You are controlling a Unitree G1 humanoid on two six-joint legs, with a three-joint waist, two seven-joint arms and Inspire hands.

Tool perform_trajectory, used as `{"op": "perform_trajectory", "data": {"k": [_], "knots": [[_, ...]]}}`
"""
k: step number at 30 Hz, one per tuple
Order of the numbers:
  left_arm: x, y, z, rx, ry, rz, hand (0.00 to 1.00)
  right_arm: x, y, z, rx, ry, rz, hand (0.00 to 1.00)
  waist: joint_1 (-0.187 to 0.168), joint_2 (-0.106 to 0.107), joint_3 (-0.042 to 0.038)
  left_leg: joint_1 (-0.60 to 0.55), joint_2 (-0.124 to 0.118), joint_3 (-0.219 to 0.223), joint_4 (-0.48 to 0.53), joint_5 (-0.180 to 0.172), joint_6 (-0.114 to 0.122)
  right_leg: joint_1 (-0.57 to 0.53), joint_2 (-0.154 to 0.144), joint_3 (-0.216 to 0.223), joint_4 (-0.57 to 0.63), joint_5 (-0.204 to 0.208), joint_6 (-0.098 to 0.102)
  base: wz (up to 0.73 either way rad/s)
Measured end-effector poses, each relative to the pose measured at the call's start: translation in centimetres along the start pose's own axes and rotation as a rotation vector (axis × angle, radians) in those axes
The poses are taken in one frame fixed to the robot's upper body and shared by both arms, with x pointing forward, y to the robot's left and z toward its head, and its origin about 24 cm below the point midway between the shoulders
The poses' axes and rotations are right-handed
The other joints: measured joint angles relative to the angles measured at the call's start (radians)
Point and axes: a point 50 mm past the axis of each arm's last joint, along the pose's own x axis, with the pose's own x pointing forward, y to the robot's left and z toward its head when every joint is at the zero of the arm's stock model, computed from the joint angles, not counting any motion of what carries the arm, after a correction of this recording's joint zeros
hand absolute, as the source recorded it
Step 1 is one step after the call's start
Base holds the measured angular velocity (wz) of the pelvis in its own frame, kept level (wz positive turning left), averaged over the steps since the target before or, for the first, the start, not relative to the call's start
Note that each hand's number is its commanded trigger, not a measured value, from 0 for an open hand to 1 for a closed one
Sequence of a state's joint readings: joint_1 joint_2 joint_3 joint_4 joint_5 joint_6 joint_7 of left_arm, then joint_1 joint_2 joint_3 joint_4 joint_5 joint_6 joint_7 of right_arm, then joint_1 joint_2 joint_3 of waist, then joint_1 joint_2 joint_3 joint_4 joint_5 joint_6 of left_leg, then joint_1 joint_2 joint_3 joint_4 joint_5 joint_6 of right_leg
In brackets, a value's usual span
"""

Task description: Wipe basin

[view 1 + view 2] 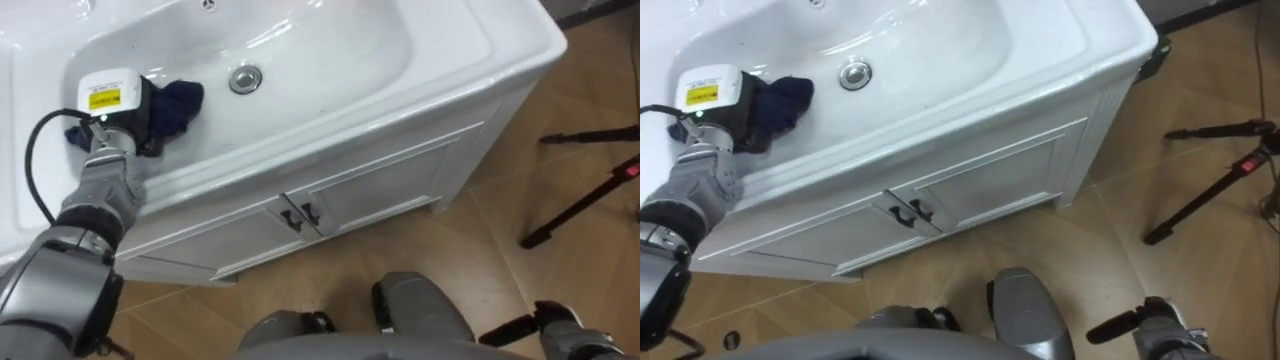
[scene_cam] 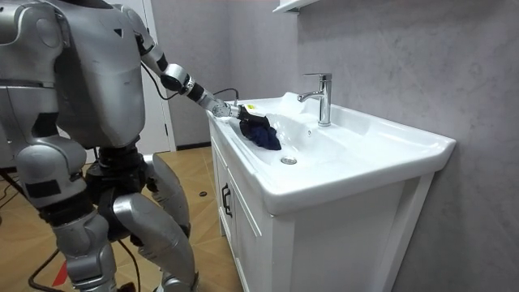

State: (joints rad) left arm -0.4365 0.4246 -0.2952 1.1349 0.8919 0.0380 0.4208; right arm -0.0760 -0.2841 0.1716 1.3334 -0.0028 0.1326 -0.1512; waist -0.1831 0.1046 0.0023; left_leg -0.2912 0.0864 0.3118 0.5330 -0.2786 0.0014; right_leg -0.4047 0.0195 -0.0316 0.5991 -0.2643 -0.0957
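Left arm stretched out, hand turned palm-down.
Your left hand (image 1: 118, 100) reaches forward on a nearly straight arm, its back facing up toward your head; the room view shows you standing with knees bent.

Cloth (image 1: 180, 105) in basin (image 1: 330, 40), left of drain (image 1: 245, 78); left hand (image 1: 112, 98) seemingly upon it

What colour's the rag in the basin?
The crumpled cloth rag is plain dark navy; clearest in the left eye view.
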Motion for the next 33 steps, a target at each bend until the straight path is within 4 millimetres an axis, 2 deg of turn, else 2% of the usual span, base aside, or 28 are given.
{"op": "perform_trajectory", "data": {"k": [5, 6, 10, 12, 15, 20, 25, 29, 33], "knots": [[-0.5, -0.7, -0.2, 0.053, -0.019, -0.013, 1.0, 0.0, -0.2, -0.8, -0.045, 0.028, -0.012, 0.0, 0.0, 0.0, -0.0002, 0.04, -0.014, -0.034, -0.044, 0.016, -0.009, 0.041, 0.002, -0.002, -0.033, 0.006, -0.001, 0.0], [-0.6, -0.9, -0.2, 0.055, -0.021, -0.012, 1.0, 0.0, -0.2, -0.9, -0.046, 0.035, -0.014, 0.0, 0.0, 0.003, -0.0026, 0.042, -0.016, -0.042, -0.05, 0.017, -0.011, 0.044, 0.004, -0.003, -0.039, 0.008, -0.004, 0.0], [-1.0, -1.3, -0.2, 0.068, -0.028, -0.016, 1.0, 0.0, -0.2, -1.6, -0.043, 0.06, -0.017, 0.0, 0.014, 0.011, -0.0054, 0.066, -0.013, -0.055, -0.067, 0.022, -0.018, 0.073, 0.015, -0.001, -0.065, 0.014, -0.015, -0.05], [-1.2, -1.4, -0.2, 0.083, -0.033, -0.017, 1.0, 0.0, -0.3, -1.8, -0.042, 0.067, -0.02, 0.0, 0.02, 0.012, -0.0035, 0.079, -0.013, -0.068, -0.074, 0.024, -0.021, 0.091, 0.018, -0.003, -0.08, 0.016, -0.019, 0.0], [-1.6, -1.8, -0.2, 0.087, -0.039, -0.023, 1.0, 0.1, -0.8, -1.9, -0.022, 0.07, -0.032, 0.0, 0.026, 0.019, -0.0045, 0.098, -0.012, -0.073, -0.091, 0.027, -0.025, 0.114, 0.02, -0.009, -0.098, 0.016, -0.022, 0.04], [-1.8, -1.7, 0.0, 0.093, -0.057, -0.006, 1.0, 0.1, -1.2, -1.8, -0.009, 0.064, -0.042, 0.0, 0.034, 0.02, -0.0041, 0.115, -0.013, -0.076, -0.102, 0.028, -0.026, 0.137, 0.021, -0.012, -0.115, 0.016, -0.029, 0.01], [-1.6, -1.3, 0.4, 0.09, -0.059, -0.014, 1.0, 0.1, -1.2, -1.6, -0.003, 0.062, -0.039, 0.0, 0.043, 0.017, -0.0018, 0.129, -0.013, -0.076, -0.12, 0.028, -0.026, 0.147, 0.022, -0.017, -0.122, 0.016, -0.03, 0.02], [-1.5, -1.0, 0.6, 0.091, -0.058, -0.022, 1.0, 0.1, -1.1, -1.8, -0.009, 0.06, -0.029, 0.0, 0.029, 0.016, 0.0008, 0.132, -0.012, -0.078, -0.121, 0.028, -0.026, 0.16, 0.02, -0.031, -0.136, 0.016, -0.03, 0.12], [-1.1, -0.7, 1.4, 0.083, -0.05, -0.05, 1.0, 0.1, -1.1, -1.7, -0.039, 0.053, -0.027, 0.0, 0.013, 0.018, 0.0117, 0.142, -0.012, -0.077, -0.122, 0.028, -0.026, 0.18, 0.014, -0.049, -0.147, 0.015, -0.028, 0.12]]}}
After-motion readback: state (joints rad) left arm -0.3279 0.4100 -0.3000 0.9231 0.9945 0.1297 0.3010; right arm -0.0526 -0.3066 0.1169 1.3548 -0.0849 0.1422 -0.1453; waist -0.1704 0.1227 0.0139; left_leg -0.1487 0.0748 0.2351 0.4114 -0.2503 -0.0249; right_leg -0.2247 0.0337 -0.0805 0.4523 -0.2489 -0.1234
